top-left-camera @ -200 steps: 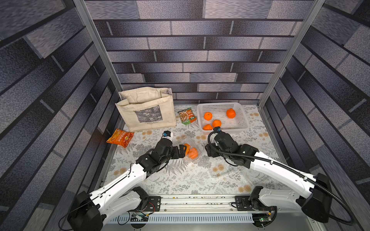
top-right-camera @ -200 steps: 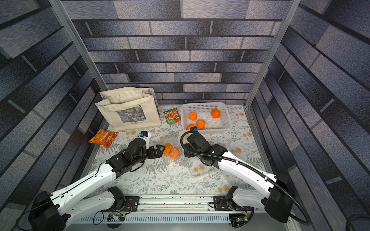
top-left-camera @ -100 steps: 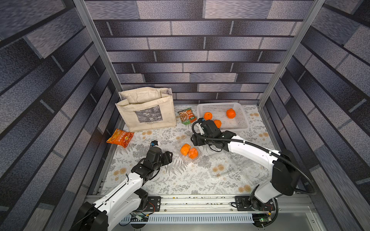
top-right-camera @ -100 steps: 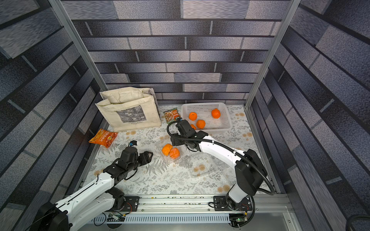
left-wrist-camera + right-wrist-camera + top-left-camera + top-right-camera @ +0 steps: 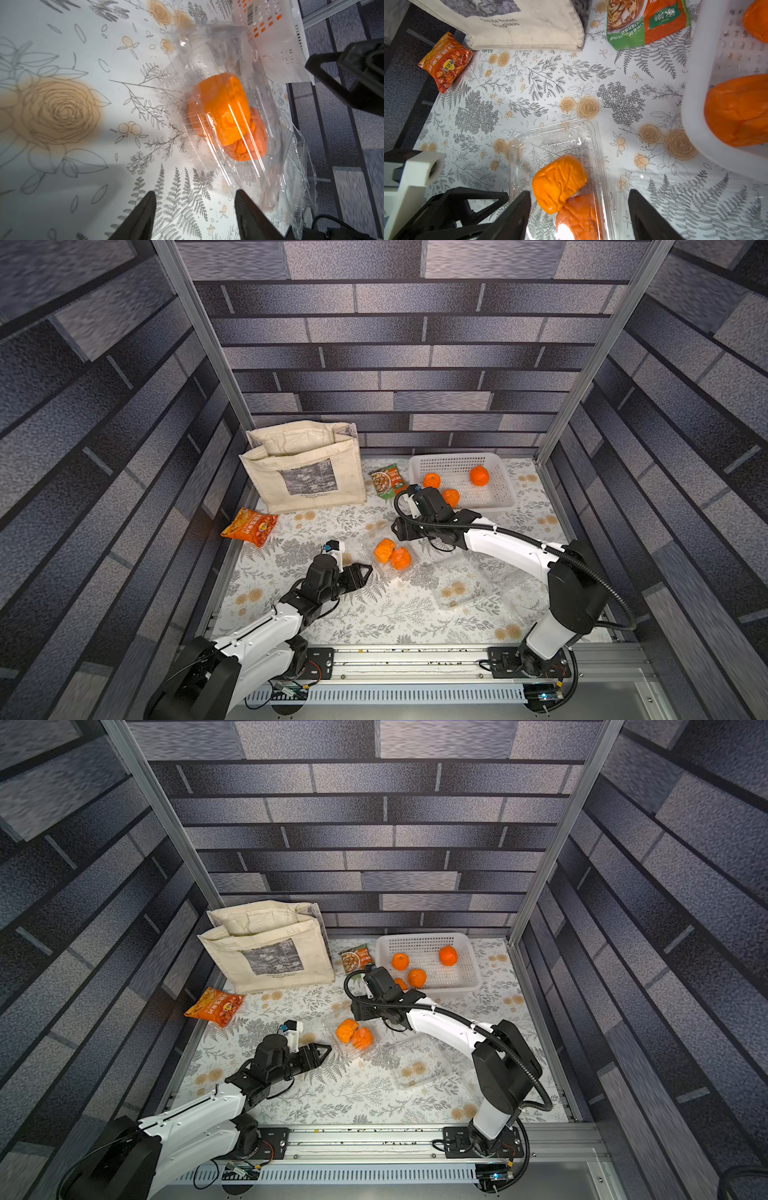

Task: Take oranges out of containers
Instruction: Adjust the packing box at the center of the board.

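Two oranges (image 5: 384,549) (image 5: 401,558) lie in an open clear container (image 5: 376,568) at mid table, also in the right wrist view (image 5: 559,182). My right gripper (image 5: 400,531) (image 5: 579,196) hovers open over its far side, both oranges showing between the fingers, untouched. My left gripper (image 5: 365,571) (image 5: 195,199) is open and empty just left of the container (image 5: 276,182); one finger is close to its edge. An empty container (image 5: 461,585) lies to the right, with another (image 5: 521,599) beyond it. Four oranges (image 5: 432,480) (image 5: 451,497) (image 5: 478,475) sit in the white basket.
The white perforated basket (image 5: 509,485) stands at the back right. A beige cloth bag (image 5: 303,472) stands at the back left, a green snack packet (image 5: 388,482) between them. An orange snack packet (image 5: 249,526) lies at the left edge.
My left gripper drew back from the container toward the front left and narrowed its jaws. My right arm swung left to stand over the container's far side.
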Motion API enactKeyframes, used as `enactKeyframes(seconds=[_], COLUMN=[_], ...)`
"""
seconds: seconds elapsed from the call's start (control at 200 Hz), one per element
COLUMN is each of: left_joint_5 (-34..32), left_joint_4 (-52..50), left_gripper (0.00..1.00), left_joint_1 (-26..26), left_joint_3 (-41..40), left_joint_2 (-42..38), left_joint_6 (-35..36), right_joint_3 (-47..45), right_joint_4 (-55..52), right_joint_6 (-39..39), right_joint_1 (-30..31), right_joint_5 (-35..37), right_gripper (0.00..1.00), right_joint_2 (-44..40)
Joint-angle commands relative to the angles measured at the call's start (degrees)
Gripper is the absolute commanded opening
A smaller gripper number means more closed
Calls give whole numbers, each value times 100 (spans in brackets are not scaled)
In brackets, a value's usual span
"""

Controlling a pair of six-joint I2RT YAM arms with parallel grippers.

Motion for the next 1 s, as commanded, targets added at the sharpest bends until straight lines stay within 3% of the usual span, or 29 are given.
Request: enactKeyframes(seconds=[0.0,0.376,0.992], left_joint_5=[497,916,845], left_joint_4=[137,439,486], left_gripper=[68,68,69], left_joint_1=[80,121,148], left_joint_3=[100,384,646], left_joint_2=[114,1071,1464], left_joint_6=[169,298,314], right_joint_3=[-240,-474,-1124], right_joint_4=[298,549,1003], right_joint_6=[104,166,717], right_joint_1=[-39,-77,-74], right_joint_5=[-23,-16,-340], right_gripper=[76,76,71], right_joint_2=[71,104,61])
